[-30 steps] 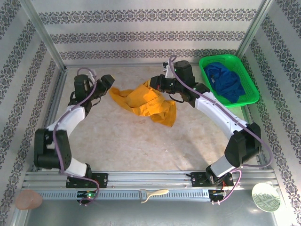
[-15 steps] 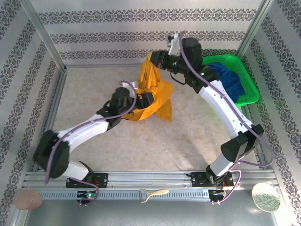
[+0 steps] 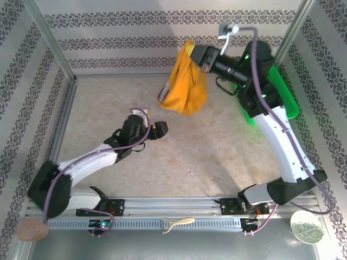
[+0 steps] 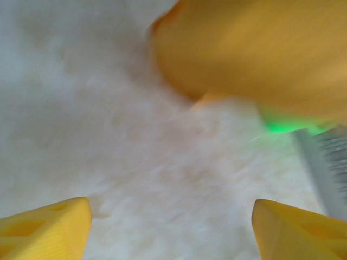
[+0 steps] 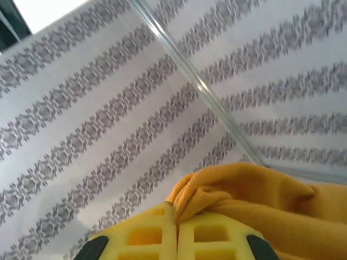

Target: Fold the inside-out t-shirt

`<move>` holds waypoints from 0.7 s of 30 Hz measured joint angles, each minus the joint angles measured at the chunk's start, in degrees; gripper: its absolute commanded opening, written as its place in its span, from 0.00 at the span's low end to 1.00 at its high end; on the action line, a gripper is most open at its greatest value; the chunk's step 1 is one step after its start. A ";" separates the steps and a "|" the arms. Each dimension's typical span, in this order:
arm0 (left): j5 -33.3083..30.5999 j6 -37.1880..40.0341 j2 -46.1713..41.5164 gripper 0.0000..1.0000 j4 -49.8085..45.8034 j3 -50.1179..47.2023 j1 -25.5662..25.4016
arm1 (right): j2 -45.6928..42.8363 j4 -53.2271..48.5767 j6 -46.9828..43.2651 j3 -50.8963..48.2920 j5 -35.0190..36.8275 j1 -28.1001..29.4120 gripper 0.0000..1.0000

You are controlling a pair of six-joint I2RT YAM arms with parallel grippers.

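The orange-yellow t-shirt (image 3: 186, 82) hangs bunched in the air above the back of the table, held high by my right gripper (image 3: 193, 53), which is shut on a fold of its fabric (image 5: 233, 187). My left gripper (image 3: 160, 128) is low over the table, in front of and below the hanging shirt, open with nothing between its fingers. In the left wrist view the yellow fingertips (image 4: 51, 227) stand wide apart over bare table, and the blurred shirt (image 4: 255, 49) hangs beyond them.
A green basket (image 3: 282, 95) sits at the back right, mostly hidden behind the right arm. Patterned walls and metal posts close in the table (image 3: 190, 157) on three sides. The green basket's glow (image 4: 287, 125) shows below the shirt.
My right gripper has lifted the shirt off the table and up toward the back wall. My left gripper let go of the lower cloth and drew back toward the table's middle.
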 measured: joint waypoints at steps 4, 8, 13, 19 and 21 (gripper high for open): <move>0.00 2.16 -9.53 0.86 -2.71 5.44 0.07 | 4.74 5.44 0.42 -13.68 -5.14 -2.14 0.00; 1.40 5.42 -8.92 0.86 -5.27 12.52 0.76 | 7.04 5.51 0.24 -20.50 -9.53 -2.73 0.00; 2.82 9.03 -1.62 0.82 -7.69 16.85 0.87 | 2.19 7.72 -0.55 -20.72 -13.86 -2.73 0.00; 2.80 10.73 4.63 0.78 -9.51 16.85 2.08 | -3.96 10.60 -0.59 -20.79 -16.28 -2.73 0.00; 2.82 11.06 5.84 0.78 -9.46 16.90 2.29 | -4.46 10.75 -0.59 -21.24 -16.72 -2.73 0.00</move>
